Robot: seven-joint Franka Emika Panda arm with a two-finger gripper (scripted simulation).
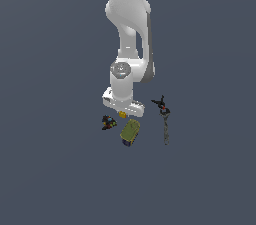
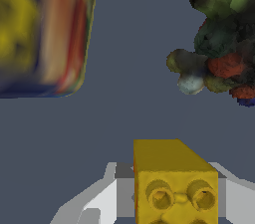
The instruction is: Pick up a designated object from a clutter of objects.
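Basically the yellow block [image 2: 174, 183] sits right between the fingers [image 2: 97, 200] of the gripper [image 1: 123, 111]; in the wrist view they flank both its sides, but I can't tell whether they're clamped on it or only near. It looks like a small rigid studded brick: light, stiff, smooth-sided, so pinch the flat side faces squarely. The olive-green block [image 1: 130, 132] and dark lump [image 1: 108, 122] lie just beside, grey rod [image 1: 165, 126] further off.
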